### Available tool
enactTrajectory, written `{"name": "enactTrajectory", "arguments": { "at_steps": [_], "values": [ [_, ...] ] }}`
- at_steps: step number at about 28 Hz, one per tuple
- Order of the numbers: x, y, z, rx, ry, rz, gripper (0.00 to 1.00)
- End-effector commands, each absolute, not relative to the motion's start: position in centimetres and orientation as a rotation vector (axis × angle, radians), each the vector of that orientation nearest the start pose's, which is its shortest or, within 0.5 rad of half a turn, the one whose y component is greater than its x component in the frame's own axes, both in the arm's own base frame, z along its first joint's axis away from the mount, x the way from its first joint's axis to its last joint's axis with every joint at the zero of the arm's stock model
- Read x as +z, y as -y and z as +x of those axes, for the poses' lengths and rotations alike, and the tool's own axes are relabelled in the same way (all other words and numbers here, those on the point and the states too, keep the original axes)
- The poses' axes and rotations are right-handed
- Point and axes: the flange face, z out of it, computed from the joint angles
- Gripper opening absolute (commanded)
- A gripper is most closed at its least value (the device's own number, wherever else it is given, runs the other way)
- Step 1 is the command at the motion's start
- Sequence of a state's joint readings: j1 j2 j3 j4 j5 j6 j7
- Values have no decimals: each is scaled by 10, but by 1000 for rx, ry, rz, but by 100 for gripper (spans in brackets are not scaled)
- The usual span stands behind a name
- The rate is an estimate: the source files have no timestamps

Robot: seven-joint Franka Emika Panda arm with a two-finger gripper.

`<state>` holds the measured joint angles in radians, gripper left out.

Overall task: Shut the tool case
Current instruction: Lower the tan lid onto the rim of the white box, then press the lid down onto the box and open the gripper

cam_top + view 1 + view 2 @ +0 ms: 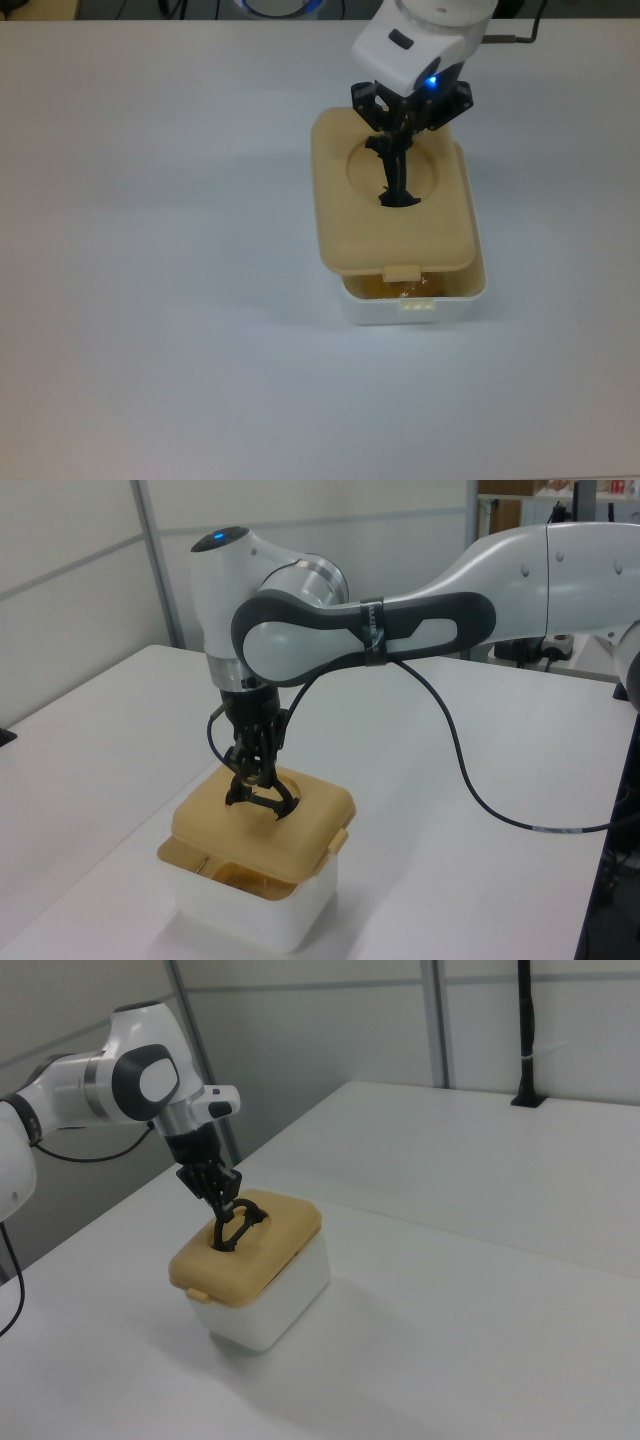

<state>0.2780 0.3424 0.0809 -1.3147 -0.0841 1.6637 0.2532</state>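
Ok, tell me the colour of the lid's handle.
Black: the handle stands out against the beige lid, clearest in the top view.

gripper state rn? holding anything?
Gripper: shut on the black handle of the beige lid, which it holds over the white tub, not fully seated.

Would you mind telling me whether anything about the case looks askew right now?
Yes: the beige lid, held by its black handle in the gripper, sits offset on the white tub. In the top view, orange contents show in a gap along the tub's near edge.
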Motion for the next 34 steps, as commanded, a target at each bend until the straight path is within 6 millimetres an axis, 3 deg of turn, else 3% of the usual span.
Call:
{"name": "enactTrajectory", "arguments": {
  "at_steps": [1, 8, 34],
  "values": [
    [542, -224, 622, -18, 141, -3202, 0],
    [527, -228, 628, -3, 149, -3211, 0],
    [505, -238, 648, -125, 99, -3208, 0]
  ]
}}
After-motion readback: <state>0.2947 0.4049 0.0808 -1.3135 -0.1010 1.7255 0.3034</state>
